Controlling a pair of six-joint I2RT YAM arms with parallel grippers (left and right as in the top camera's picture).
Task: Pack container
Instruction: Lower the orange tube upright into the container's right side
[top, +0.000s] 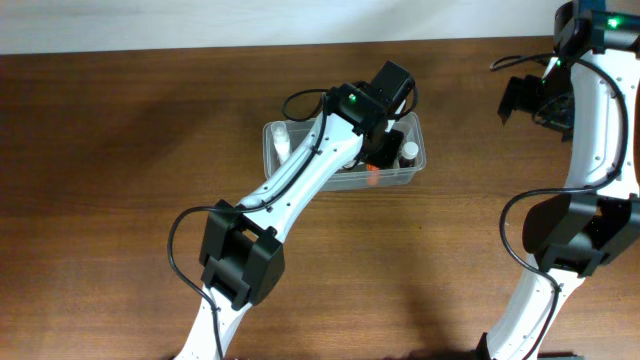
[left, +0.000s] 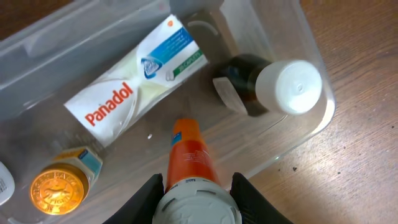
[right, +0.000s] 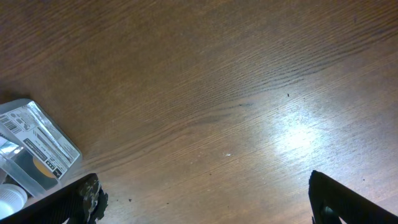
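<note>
Two arms stood at the brown wooden surface (right: 249, 93), its grain fine and slightly glossy, and only the left one had anything in hand. The container (top: 421, 150) sat toward the far edge of the surface. It was a clear, shallow plastic tub with rounded corners and a raised rim. The left gripper (left: 198, 182) hung inside it, its jaws pinching the white cap of an orange tube (left: 189, 155), one on each side. Holding the tube by the cap let its slim, glossy body point ahead and down into the bare strip of floor between the other goods. Whether the far end touched the floor could not be told. This looked like the placing step, with the tube not yet let go.

Beside the tube lay a flat Panadol box (left: 134, 87) of smooth white card, set diagonally. A dark bottle (left: 249, 84) with a broad white cap sat close to the tub's wall. A small jar (left: 62, 183) with a shiny embossed gold lid sat nearer the camera.

The right gripper (right: 204, 183) hung over open wood, well apart from the tub, with its jaws spread wide and empty, probably parked clear of the packing. Beyond one jaw lay the end of the clear tub (right: 34, 146), with a printed label.
</note>
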